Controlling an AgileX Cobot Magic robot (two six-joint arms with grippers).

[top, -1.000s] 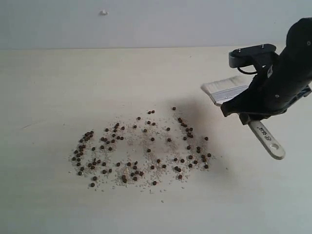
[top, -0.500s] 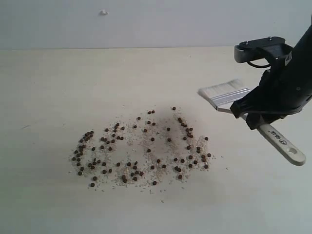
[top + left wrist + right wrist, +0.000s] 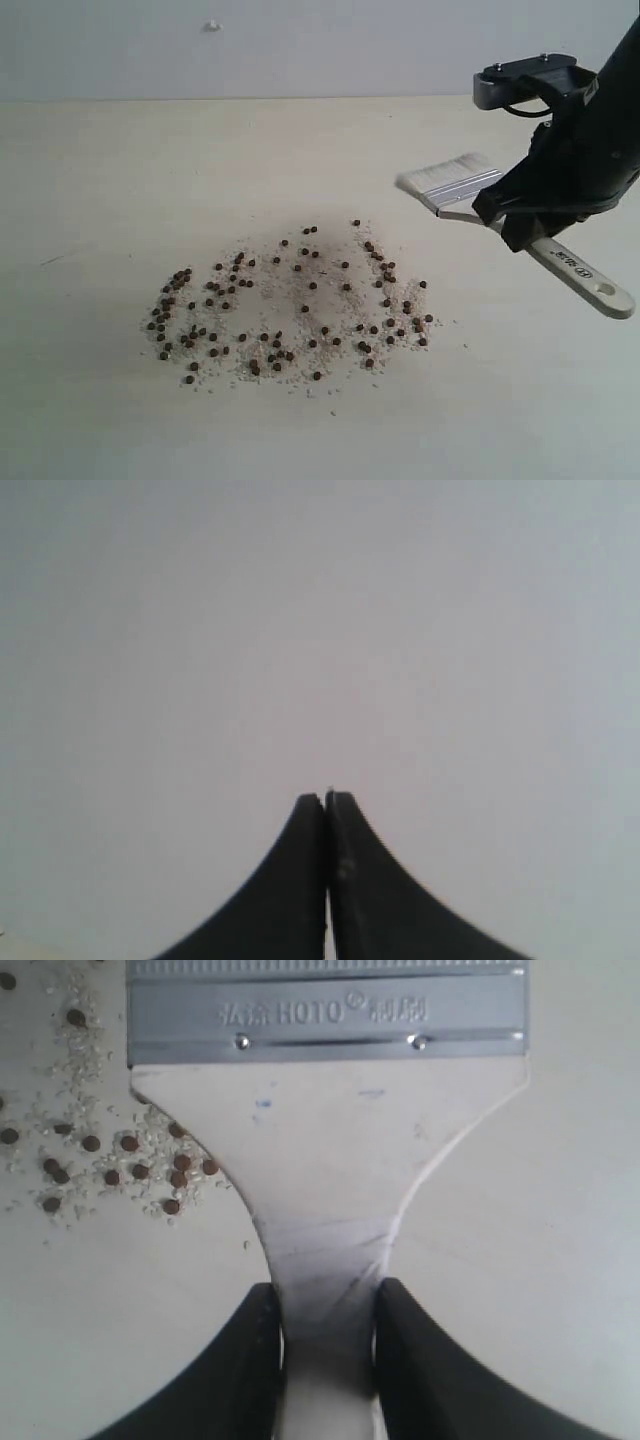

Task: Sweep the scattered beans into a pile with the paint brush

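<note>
Dark reddish-brown beans (image 3: pixel 290 305) lie scattered with whitish grit across the middle of the pale table (image 3: pixel 110 180); no compact pile shows. My right gripper (image 3: pixel 510 222) is shut on the paint brush (image 3: pixel 455 185), held in the air to the right of the beans with its pale bristles toward them and its whitish handle (image 3: pixel 585 280) trailing to the lower right. In the right wrist view my right gripper (image 3: pixel 328 1300) clamps the handle neck below the silver ferrule (image 3: pixel 325 1010), with some beans (image 3: pixel 130 1170) beside it. My left gripper (image 3: pixel 326 800) is shut on nothing, facing a blank surface.
A grey wall (image 3: pixel 300 45) runs along the table's far edge, with a small white speck (image 3: pixel 212 25) on it. The right arm's black body (image 3: pixel 590 140) fills the upper right of the exterior view.
My right gripper has lifted the brush and carried it up and a little to the right, with the handle swinging flatter. The beans have not moved.
</note>
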